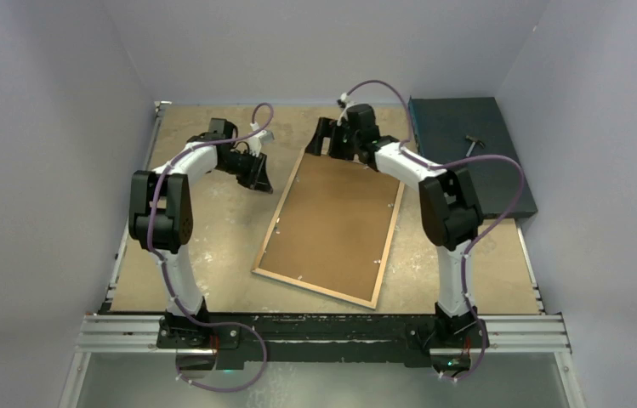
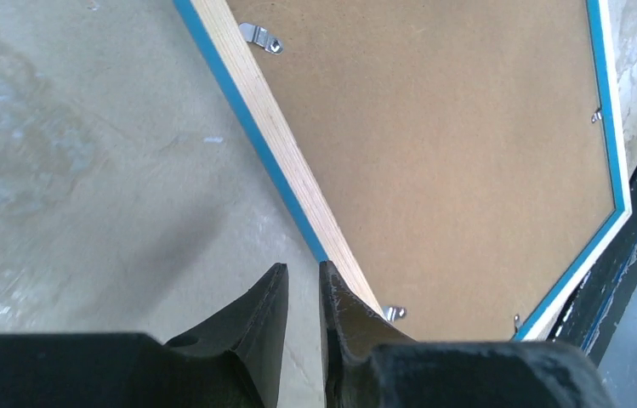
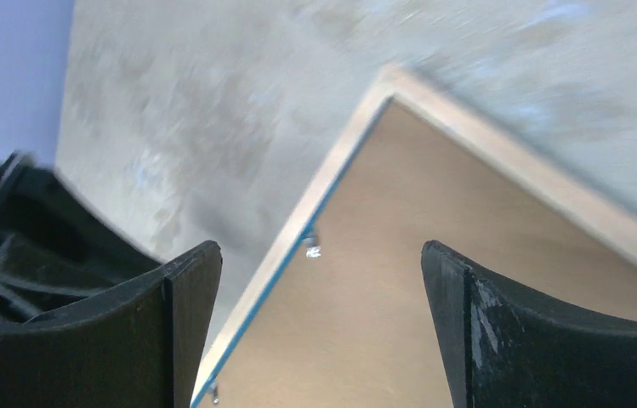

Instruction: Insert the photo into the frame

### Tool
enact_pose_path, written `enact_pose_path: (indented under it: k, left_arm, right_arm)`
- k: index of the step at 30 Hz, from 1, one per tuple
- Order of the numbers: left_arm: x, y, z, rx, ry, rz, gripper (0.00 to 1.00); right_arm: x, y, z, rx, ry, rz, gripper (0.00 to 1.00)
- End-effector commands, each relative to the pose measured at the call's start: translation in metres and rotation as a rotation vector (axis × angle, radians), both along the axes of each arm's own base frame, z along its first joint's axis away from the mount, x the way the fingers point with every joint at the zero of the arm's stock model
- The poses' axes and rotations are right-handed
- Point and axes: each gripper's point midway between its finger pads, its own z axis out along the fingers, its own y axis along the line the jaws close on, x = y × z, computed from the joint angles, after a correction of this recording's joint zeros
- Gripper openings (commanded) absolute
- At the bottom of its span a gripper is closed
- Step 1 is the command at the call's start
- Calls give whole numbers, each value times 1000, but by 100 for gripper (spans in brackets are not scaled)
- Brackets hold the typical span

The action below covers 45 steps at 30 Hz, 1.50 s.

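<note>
The frame (image 1: 273, 229) lies face down in the middle of the table, pale wood upward with a thin blue edge. A brown backing board (image 1: 336, 221) fills it. The photo is hidden. My left gripper (image 1: 259, 180) hangs by the frame's upper left side. In the left wrist view it (image 2: 304, 270) shows a narrow gap with bare table between the fingers, right beside the wooden rim (image 2: 268, 127). My right gripper (image 1: 325, 140) hovers over the frame's far corner. It (image 3: 321, 248) stands wide open and holds nothing, with the rim (image 3: 502, 157) and board (image 3: 400, 212) below.
A dark teal slab (image 1: 468, 153) with a small hammer (image 1: 474, 143) lies at the back right. Small metal clips (image 2: 261, 36) sit along the inside of the frame's rim. Grey walls close in the table on three sides.
</note>
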Motion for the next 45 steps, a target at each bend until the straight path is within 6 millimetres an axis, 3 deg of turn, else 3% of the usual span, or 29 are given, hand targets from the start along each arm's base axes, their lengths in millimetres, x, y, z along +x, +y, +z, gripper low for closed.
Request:
enact_pose_path:
  k: [1,5,9,13,15,18,23,29,38,45]
  left_arm:
    - [-11,10,38,3,-83,-41,19]
    - [-27,17,45,47,-135,-100,24]
    - [-57,18,45,192,-239,-247,28]
    - [-96,11,35,328,-332,-395,30]
    - [-114,8,31,354,-341,-458,30]
    - [-140,5,25,413,-385,-546,30]
    - [-184,-20,10,482,-461,-734,30]
    - [-226,-43,-18,537,-466,-912,29]
    - [-245,-59,-40,571,-495,-1004,27]
    - [-234,-42,-55,676,-545,-1023,15]
  right_arm:
    - [19,-65,39,-182,-105,-218,92]
    - [-3,-121,19,-310,-60,-391,97]
    - [-31,-172,-3,-358,21,-509,96]
    - [-61,-198,-24,-389,81,-538,92]
    - [-74,-200,-30,-393,97,-524,88]
    - [-89,-201,-19,-388,39,-497,83]
    - [-136,-212,-43,-418,171,-497,81]
    - [-153,-208,-51,-378,198,-482,75]
    - [-176,-203,-56,-364,265,-428,74]
    - [-187,-197,-58,-322,289,-409,70]
